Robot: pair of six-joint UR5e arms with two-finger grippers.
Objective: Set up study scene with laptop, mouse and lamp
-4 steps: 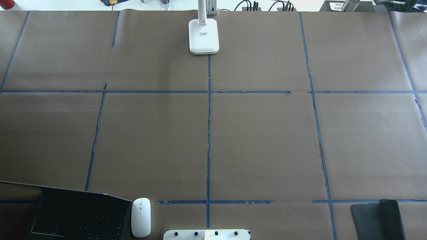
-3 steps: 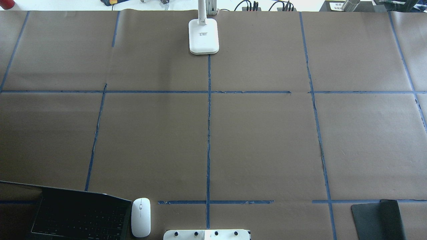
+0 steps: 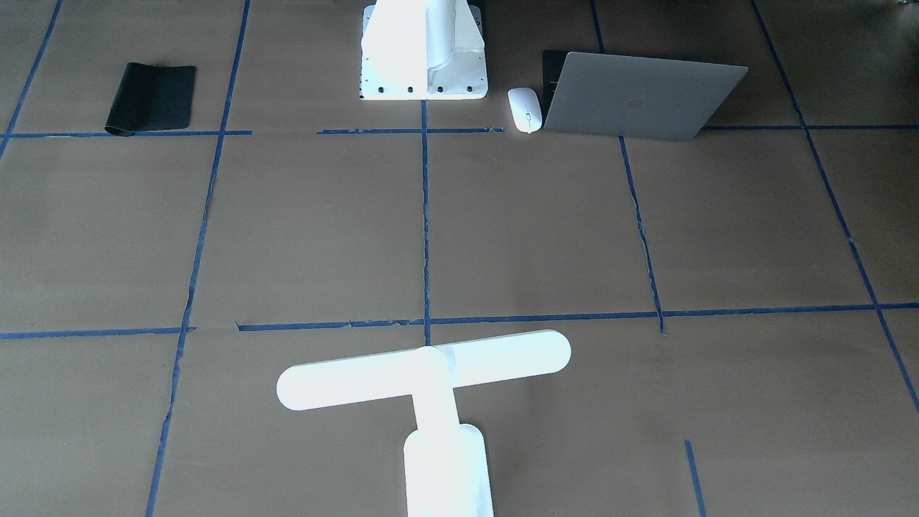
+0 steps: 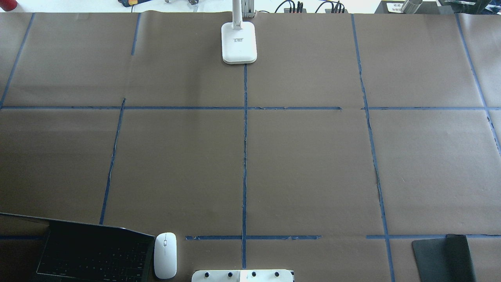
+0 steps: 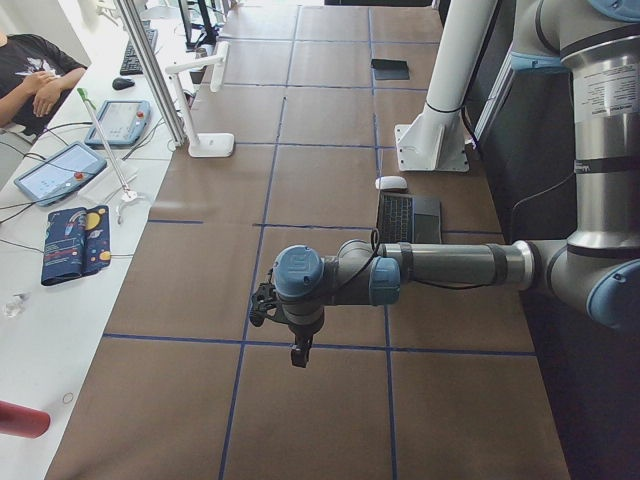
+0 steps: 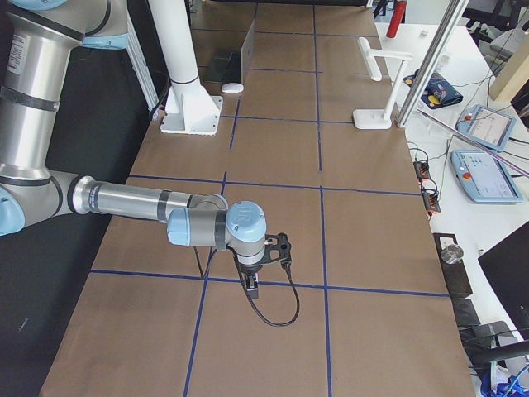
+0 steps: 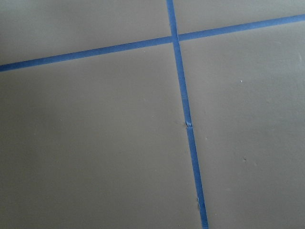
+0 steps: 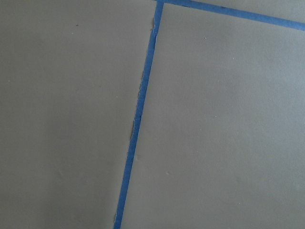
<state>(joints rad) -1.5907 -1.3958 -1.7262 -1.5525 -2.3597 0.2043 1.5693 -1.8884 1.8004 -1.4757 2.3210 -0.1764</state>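
Note:
The grey laptop (image 3: 639,97) stands open at the robot's near left corner, its black keys showing in the overhead view (image 4: 94,254). The white mouse (image 4: 164,255) lies right beside it, also in the front view (image 3: 525,109). The white T-shaped lamp (image 3: 423,370) stands at the far middle edge, its base (image 4: 239,41) on the centre tape line. My left gripper (image 5: 297,355) hangs over bare paper far left of the laptop. My right gripper (image 6: 252,287) hangs over bare paper at the table's right end. I cannot tell whether either is open or shut.
A black flexible mat (image 4: 444,258) lies at the near right corner. The white bolted pedestal (image 4: 242,275) stands at the near middle. Blue tape lines grid the brown paper. Tablets and an operator (image 5: 35,75) are beyond the far edge.

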